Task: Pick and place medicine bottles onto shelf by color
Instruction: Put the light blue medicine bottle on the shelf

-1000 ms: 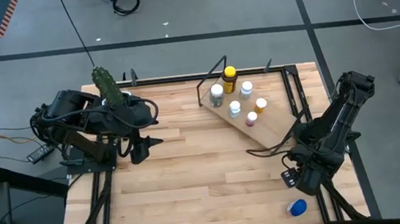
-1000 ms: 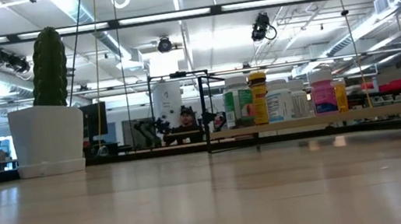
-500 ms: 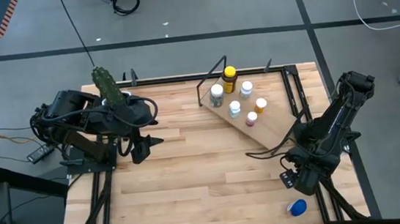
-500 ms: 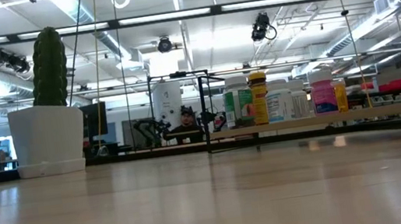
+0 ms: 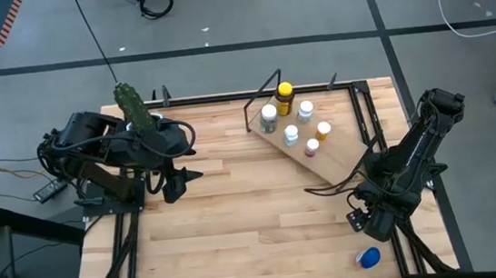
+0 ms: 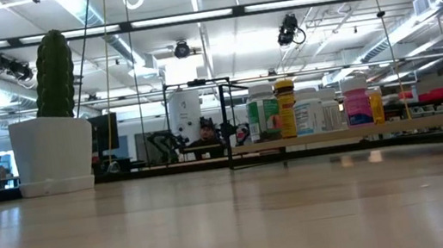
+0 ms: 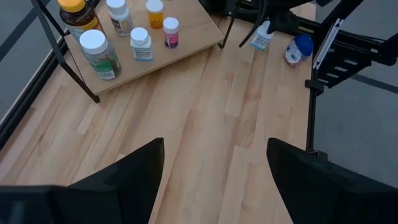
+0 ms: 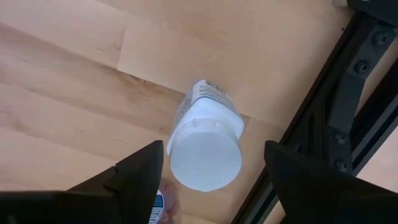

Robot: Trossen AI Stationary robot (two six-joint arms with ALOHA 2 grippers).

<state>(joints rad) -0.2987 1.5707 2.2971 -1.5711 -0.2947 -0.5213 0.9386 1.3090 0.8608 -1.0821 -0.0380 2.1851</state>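
The shelf (image 5: pixel 337 162) stands angled at the table's far right and carries several bottles: a yellow-capped one (image 5: pixel 284 91), white-capped ones (image 5: pixel 269 114), an orange one (image 5: pixel 323 129) and a pink one (image 5: pixel 313 146), both with white caps. A white-capped bottle (image 8: pixel 202 143) stands upright on the table near the right edge. My right gripper (image 8: pixel 214 152) is open above it, with a finger on either side and no contact. A blue-capped bottle (image 5: pixel 367 257) lies at the near right corner. My left gripper (image 7: pixel 214 146) is open and empty at the table's left.
A white pot with a green cactus (image 5: pixel 136 109) stands at the far left, beside my left arm. The black table frame (image 8: pixel 348 106) runs close beside the standing white-capped bottle. Bare wood tabletop (image 5: pixel 247 221) spreads across the middle and near side.
My right gripper has come down slightly over the white-capped bottle; its fingers stay open.
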